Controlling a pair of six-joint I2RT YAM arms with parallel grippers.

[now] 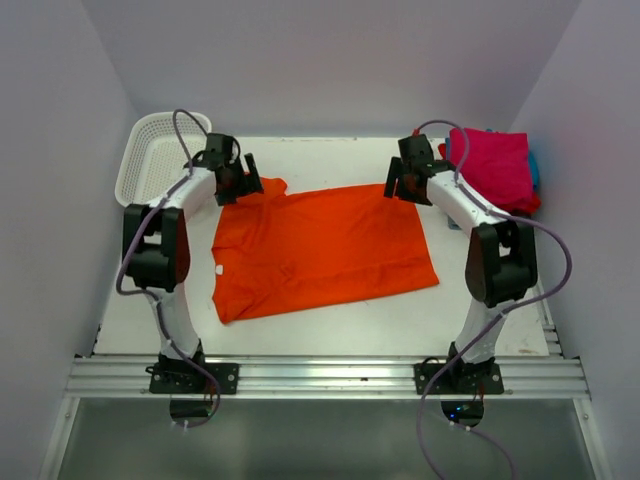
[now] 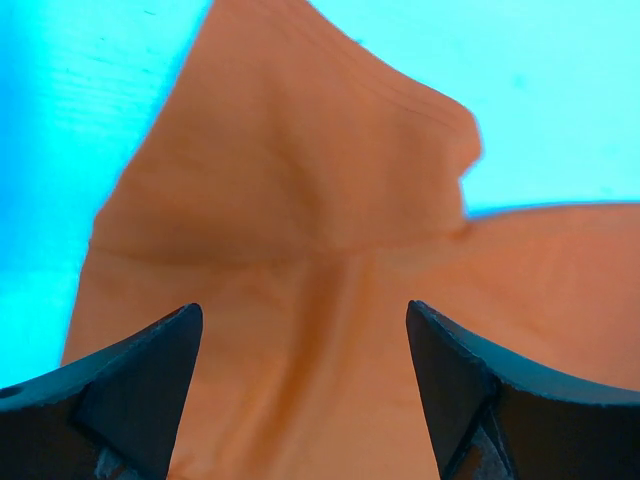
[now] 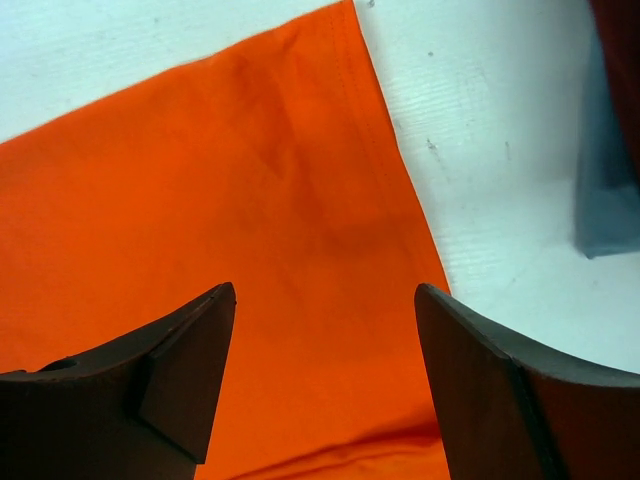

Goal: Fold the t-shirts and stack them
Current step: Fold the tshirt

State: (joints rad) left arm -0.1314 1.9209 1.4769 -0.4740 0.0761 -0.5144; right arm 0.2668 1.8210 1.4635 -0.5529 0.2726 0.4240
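Observation:
An orange t-shirt (image 1: 320, 250) lies spread flat in the middle of the table, collar to the left. My left gripper (image 1: 245, 178) hovers open over its far left sleeve (image 2: 290, 190), nothing between the fingers (image 2: 150, 370). My right gripper (image 1: 400, 180) stands open above the shirt's far right corner (image 3: 300, 200), also holding nothing. A stack of folded t-shirts (image 1: 495, 168), magenta-pink on top with red and light blue edges showing below, sits at the far right; its edge (image 3: 605, 190) shows in the right wrist view.
A white plastic lattice basket (image 1: 150, 150) stands at the far left corner beside the left arm. White walls close in the table on three sides. The metal rail (image 1: 320, 378) with the arm bases runs along the near edge.

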